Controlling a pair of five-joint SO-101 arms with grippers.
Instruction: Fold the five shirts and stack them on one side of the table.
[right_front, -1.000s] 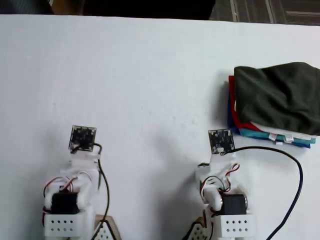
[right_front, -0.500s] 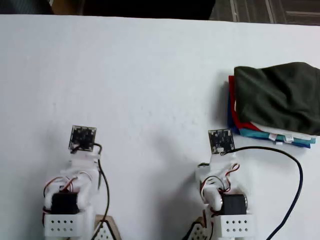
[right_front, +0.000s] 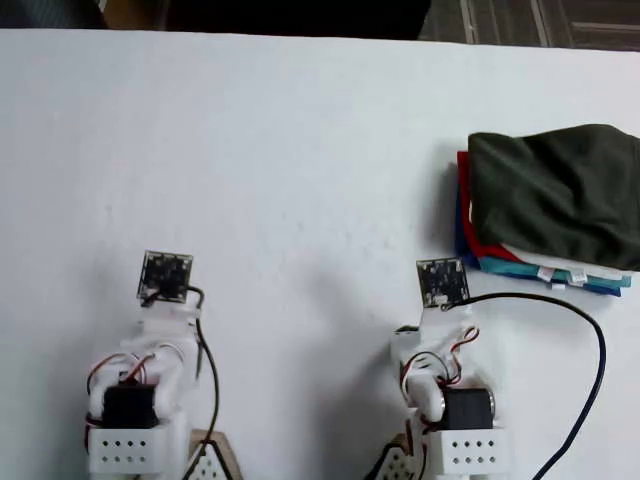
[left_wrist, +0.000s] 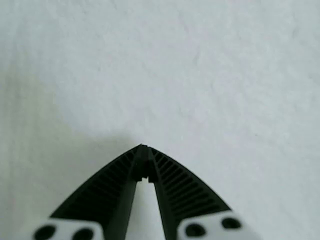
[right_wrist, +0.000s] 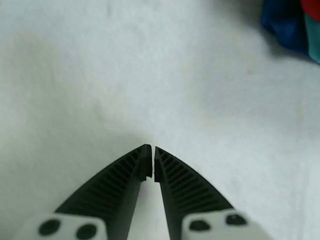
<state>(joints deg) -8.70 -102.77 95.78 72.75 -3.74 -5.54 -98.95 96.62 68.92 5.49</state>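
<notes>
Entry, as you had it at this moment.

- Stack of shirts (right_front: 548, 215): on the table (right_front: 300, 150), far to the right arm's side. A dark green shirt (right_front: 560, 185) lay on top, with red (right_front: 478, 242), blue and teal (right_front: 560, 270) edges showing beneath.
- Left gripper (left_wrist: 144, 151): clenched, tips meeting, nothing held, low over bare table.
- Right gripper (right_wrist: 152, 152): jaws drawn together, nothing held, with the stack's blue corner (right_wrist: 281, 25) well apart from it.
- Black cable (right_front: 592, 345): looped from the right arm, passing just beside the stack's near edge.

Hazards, by your judgement: the top shirt sat bulky and skewed, so a nudge could have slid it off. A swing of the right arm might have dragged that cable into the hems.
</notes>
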